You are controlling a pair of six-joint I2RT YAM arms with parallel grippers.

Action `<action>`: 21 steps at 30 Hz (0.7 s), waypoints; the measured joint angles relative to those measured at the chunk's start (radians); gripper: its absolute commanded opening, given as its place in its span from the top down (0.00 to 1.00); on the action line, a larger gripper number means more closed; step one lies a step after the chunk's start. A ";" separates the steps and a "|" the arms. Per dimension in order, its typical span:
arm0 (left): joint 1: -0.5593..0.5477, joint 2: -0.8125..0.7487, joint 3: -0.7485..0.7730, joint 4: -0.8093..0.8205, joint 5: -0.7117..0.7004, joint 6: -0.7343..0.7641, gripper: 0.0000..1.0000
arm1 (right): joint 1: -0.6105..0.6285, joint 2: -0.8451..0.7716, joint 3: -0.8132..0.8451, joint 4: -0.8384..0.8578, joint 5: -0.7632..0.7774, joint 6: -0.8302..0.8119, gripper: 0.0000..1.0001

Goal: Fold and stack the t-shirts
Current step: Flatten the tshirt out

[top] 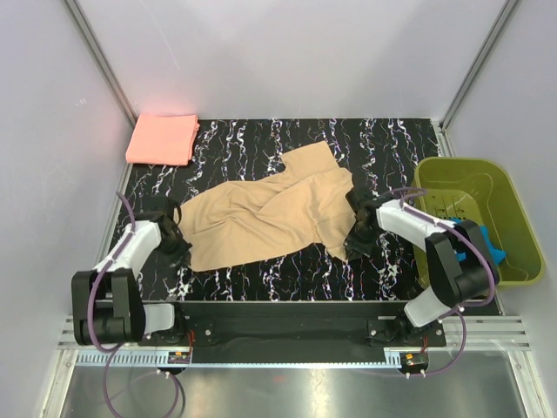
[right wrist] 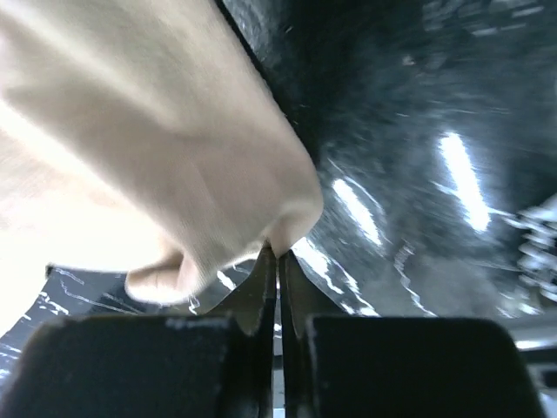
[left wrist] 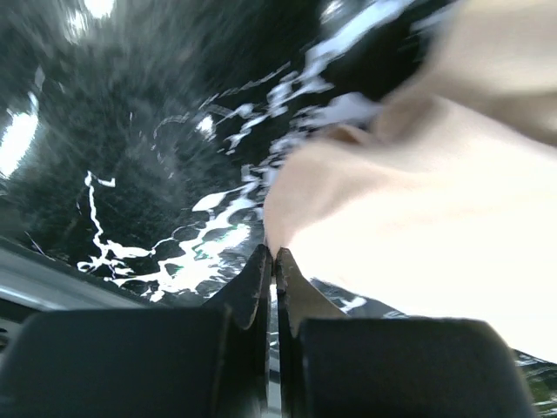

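The tan-beige t-shirt (top: pixel 270 213) lies crumpled and spread across the middle of the black marbled table (top: pixel 261 139). My left gripper (top: pixel 181 248) is shut on the shirt's near left edge (left wrist: pixel 365 209), cloth pinched at the fingertips. My right gripper (top: pixel 355 242) is shut on the shirt's near right edge (right wrist: pixel 174 148), cloth pinched at its tips. The salmon-pink t-shirt (top: pixel 163 138) lies folded in a neat square at the table's far left corner, apart from both grippers.
An olive-green plastic basket (top: pixel 479 218) stands off the table's right side, next to my right arm, with a blue object (top: pixel 493 248) at its near edge. Grey walls close in the back and both sides.
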 measured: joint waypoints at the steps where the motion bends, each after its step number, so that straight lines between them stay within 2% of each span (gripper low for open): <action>1: 0.000 -0.019 0.019 -0.003 -0.005 0.007 1.00 | -0.002 -0.014 0.016 -0.026 0.018 -0.008 1.00; 5: -0.003 -0.131 0.117 -0.024 -0.013 0.032 1.00 | -0.030 -0.100 0.179 -0.134 0.087 -0.069 1.00; 10: -0.016 -0.249 0.301 -0.028 -0.034 0.058 1.00 | -0.167 -0.174 0.499 -0.196 0.142 -0.171 1.00; 14: -0.017 -0.241 0.502 -0.023 -0.054 0.103 1.00 | -0.248 -0.136 0.778 -0.238 0.172 -0.243 1.00; 18: -0.017 -0.205 0.765 -0.024 -0.057 0.161 1.00 | -0.254 -0.102 1.020 -0.269 0.185 -0.298 1.00; 21: -0.025 -0.172 0.973 -0.030 -0.058 0.194 1.00 | -0.253 -0.113 1.138 -0.286 0.185 -0.321 1.00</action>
